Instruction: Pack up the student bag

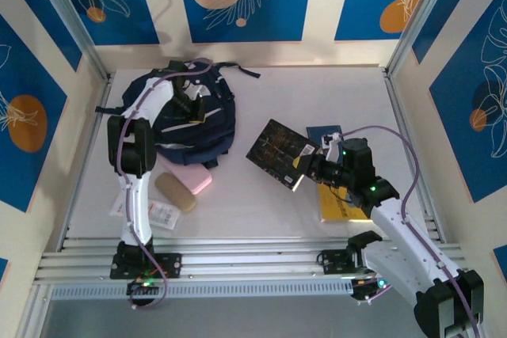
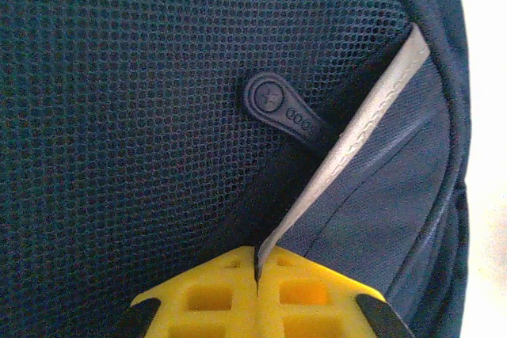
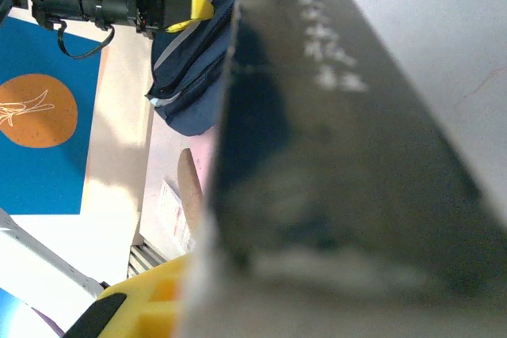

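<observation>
The bag (image 1: 202, 144) lies flat at the table's (image 1: 317, 93) far left, its long axis running roughly from far-left to near-right, with a strap trailing toward the far right. Which end is the top is hard to make out under the arm. The left claw (image 1: 190, 106) sits over the bag's middle, its fingers (image 2: 214, 294) pressed together on a grey-trimmed flap edge (image 2: 356, 136) beside a zip pull (image 2: 285, 108). Well to the right, the right claw (image 1: 303, 165) grips a dark book (image 1: 276, 148), which is blurred in the wrist view.
</observation>
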Robot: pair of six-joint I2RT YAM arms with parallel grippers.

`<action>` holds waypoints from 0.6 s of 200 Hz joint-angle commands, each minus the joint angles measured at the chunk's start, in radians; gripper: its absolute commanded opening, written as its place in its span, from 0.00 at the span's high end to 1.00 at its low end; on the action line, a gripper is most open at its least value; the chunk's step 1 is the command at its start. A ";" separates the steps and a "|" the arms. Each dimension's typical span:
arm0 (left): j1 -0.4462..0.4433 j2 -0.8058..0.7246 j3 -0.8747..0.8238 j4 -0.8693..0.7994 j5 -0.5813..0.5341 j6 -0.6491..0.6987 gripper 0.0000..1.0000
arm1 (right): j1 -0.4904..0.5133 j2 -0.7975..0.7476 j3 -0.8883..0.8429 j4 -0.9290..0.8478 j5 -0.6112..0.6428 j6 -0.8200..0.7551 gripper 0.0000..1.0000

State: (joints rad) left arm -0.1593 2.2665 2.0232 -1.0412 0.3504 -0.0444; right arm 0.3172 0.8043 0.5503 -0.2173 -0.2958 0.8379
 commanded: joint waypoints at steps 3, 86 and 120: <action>-0.003 -0.069 0.075 -0.005 0.045 -0.041 1.00 | -0.004 -0.009 0.031 0.049 -0.003 -0.003 1.00; 0.003 -0.231 0.344 0.011 -0.045 -0.127 1.00 | 0.022 0.030 0.127 0.024 -0.012 0.003 1.00; 0.003 -0.258 0.371 0.069 0.059 -0.176 1.00 | 0.024 0.064 0.212 -0.017 -0.017 0.022 1.00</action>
State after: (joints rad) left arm -0.1589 2.0773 2.3417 -1.0538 0.2916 -0.1577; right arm 0.3347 0.8577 0.6647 -0.2615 -0.2813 0.8452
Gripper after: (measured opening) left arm 0.037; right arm 0.167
